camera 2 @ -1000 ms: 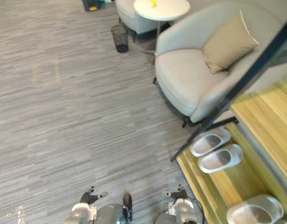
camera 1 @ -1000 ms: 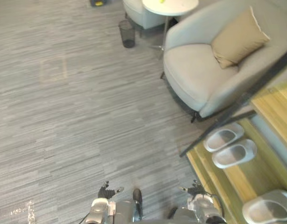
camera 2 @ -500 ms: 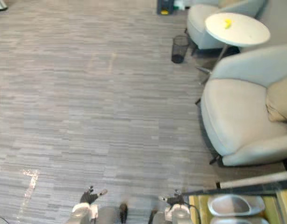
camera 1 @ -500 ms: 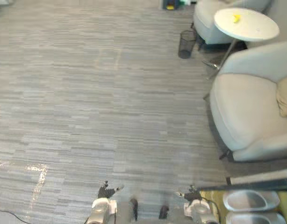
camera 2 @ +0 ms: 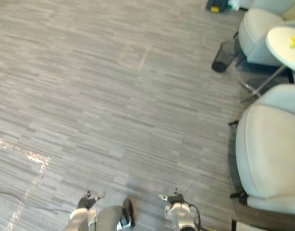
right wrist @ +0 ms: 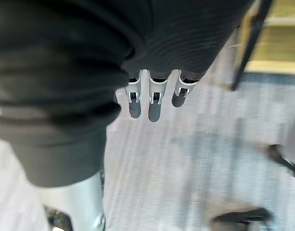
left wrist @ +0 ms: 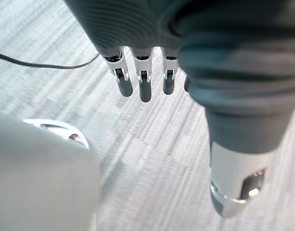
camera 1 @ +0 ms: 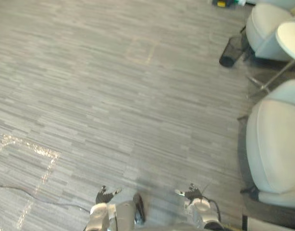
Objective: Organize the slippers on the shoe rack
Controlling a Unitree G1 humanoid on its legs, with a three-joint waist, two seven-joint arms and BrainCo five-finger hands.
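Left hand (camera 1: pixel 105 196) and right hand (camera 1: pixel 193 193) low in the head views, well apart, both over bare grey floor (camera 1: pixel 114 96). Left fingers (left wrist: pixel 144 89) straight and loose, holding nothing. Right fingers (right wrist: pixel 155 103) likewise straight, holding nothing.

Rack (right wrist: pixel 275 67): wooden shelf edge with a dark frame bar in front of it, seen past the right fingers in the right wrist view; not touched. What is on the shelf: cannot tell.

Armchair (camera 1: pixel 275 144) at right, seat bare. Beyond it a round white table (camera 2: pixel 282 41) carrying one small yellow item (camera 2: pixel 293 42). Dark mesh bin (camera 1: pixel 230 52) on the floor just beside a second chair (camera 1: pixel 265 24); bin contents: cannot tell
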